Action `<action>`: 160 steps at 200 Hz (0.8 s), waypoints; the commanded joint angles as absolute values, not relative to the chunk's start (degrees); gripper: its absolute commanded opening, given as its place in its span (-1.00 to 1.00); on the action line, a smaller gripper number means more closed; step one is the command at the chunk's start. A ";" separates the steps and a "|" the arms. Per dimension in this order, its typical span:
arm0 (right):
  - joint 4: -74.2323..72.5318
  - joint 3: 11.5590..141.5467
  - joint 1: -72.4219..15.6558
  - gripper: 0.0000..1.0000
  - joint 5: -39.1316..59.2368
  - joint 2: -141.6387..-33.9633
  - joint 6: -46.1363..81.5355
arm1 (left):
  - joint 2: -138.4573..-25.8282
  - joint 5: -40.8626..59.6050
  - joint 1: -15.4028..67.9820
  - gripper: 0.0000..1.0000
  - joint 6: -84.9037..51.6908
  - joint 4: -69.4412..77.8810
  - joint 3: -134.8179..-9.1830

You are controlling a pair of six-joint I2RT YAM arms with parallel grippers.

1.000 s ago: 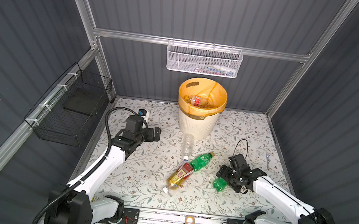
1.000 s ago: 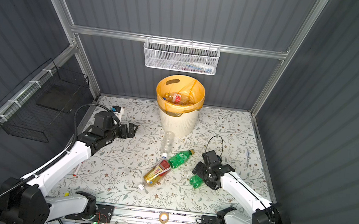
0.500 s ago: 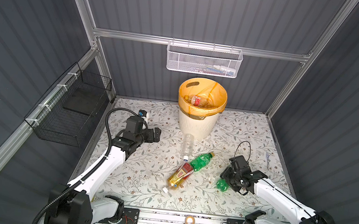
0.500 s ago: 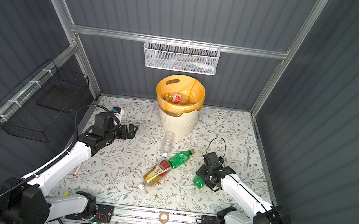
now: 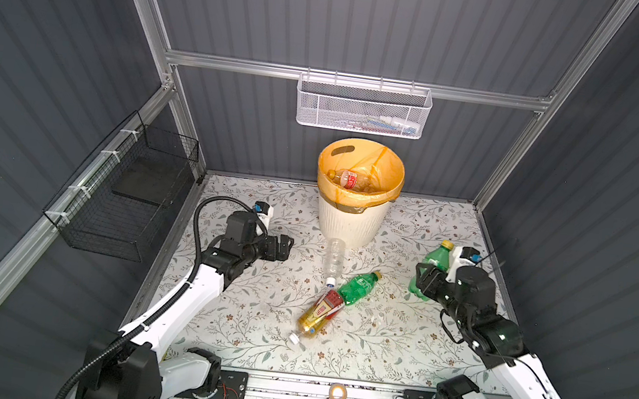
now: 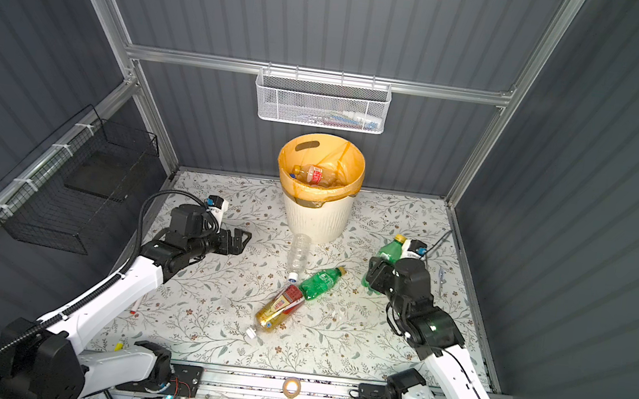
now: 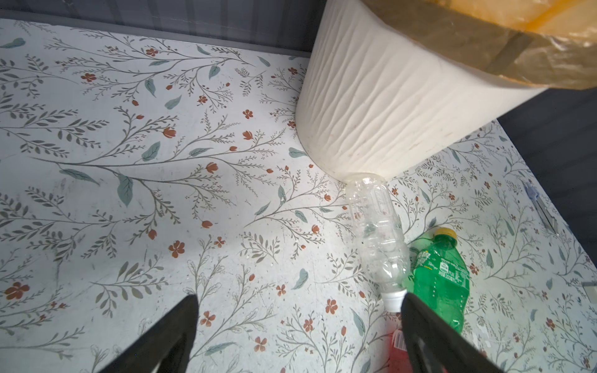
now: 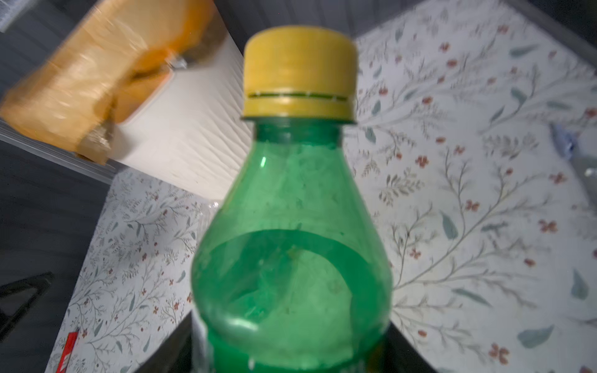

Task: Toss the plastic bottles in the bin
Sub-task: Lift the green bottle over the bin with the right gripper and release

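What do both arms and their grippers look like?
Both arms have white links and black joints. The left arm carries a thick black corrugated hose; the right arm has thin black wires and a green light. The left gripper and right gripper are black, the left's fingers tapered.

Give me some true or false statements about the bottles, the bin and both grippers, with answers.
The right gripper holds a yellow-capped green bottle. True.
The left gripper is shut on the clear bottle. False: it is open and empty; that bottle lies on the table by the bin.
The bin is empty. False: a red-labelled bottle lies inside.
An amber bottle lies on the table beside a second green bottle. True.
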State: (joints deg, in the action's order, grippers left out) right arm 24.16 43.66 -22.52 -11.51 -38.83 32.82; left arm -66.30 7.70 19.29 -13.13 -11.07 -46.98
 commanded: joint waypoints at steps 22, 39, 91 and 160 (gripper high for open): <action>6.07 39.74 -22.27 0.28 -17.11 -24.02 18.26 | -62.32 5.36 26.82 0.94 -8.70 -9.25 -43.41; -1.26 37.31 -22.35 0.27 -19.18 -18.69 15.52 | -61.75 6.79 27.23 0.94 -8.88 -8.64 -41.99; -18.55 35.42 -22.39 0.27 -20.55 -18.50 11.45 | -58.16 5.46 29.43 0.93 -11.04 -8.66 -37.62; 11.99 95.54 -22.30 0.43 3.90 -78.78 20.66 | -59.48 -0.60 37.10 0.93 -10.36 -9.37 -37.13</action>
